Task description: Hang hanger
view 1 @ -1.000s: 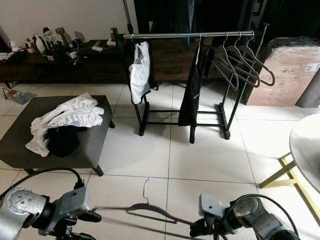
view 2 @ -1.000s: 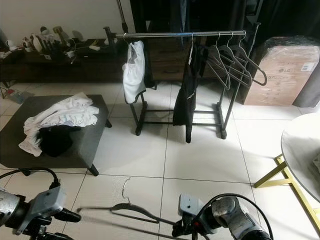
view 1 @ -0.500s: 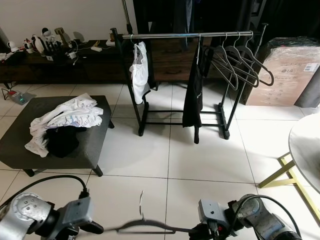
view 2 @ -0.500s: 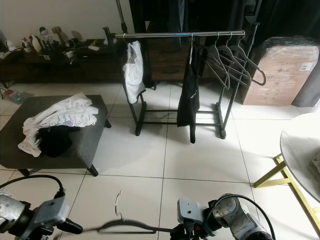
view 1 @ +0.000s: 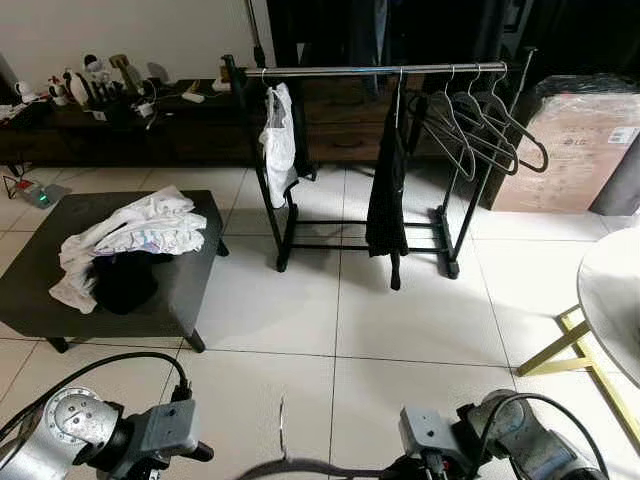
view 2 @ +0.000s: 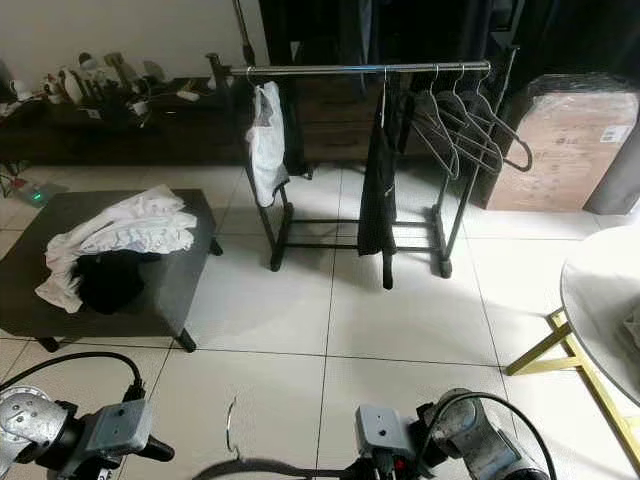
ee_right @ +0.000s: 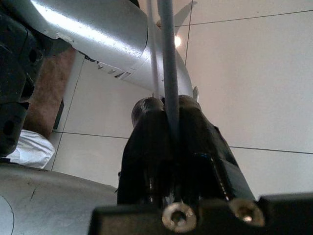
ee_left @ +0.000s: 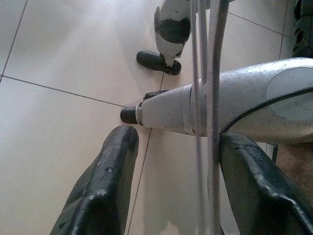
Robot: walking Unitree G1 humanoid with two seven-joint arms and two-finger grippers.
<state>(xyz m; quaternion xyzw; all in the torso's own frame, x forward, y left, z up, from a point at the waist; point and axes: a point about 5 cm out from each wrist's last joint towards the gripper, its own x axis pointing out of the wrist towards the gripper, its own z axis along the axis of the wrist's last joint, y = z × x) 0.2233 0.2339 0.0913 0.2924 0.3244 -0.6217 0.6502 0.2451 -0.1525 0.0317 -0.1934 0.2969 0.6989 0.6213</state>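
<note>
A dark hanger (view 1: 300, 467) with a thin metal hook (view 1: 281, 426) is held low over the tiled floor, hook pointing up. My right gripper (ee_right: 168, 105) is shut on one arm of the hanger (ee_right: 165, 44); in the left eye view that gripper (view 1: 402, 466) sits at the bottom edge. My left gripper (ee_left: 178, 137) is open, with the hanger's thin bars (ee_left: 211, 88) running between its fingers (ee_left: 110, 186), close to one of them. Ahead stands a clothes rack (view 1: 380, 70) with a white garment (view 1: 278, 140), a black garment (view 1: 385, 185) and several bare hangers (view 1: 485, 120).
A dark ottoman (view 1: 195, 285) with a heap of white and black clothes (view 1: 135, 240) stands to the left. A cardboard box (view 1: 570, 140) sits right of the rack. A round table (view 1: 615, 290) with yellow legs juts in at the right. A low sideboard (view 1: 120, 125) lines the far wall.
The hanger has sunk towards the picture's bottom edge and its hook now stands upright. The left arm has dropped lower and the right one has risen, and the left gripper has stayed open.
</note>
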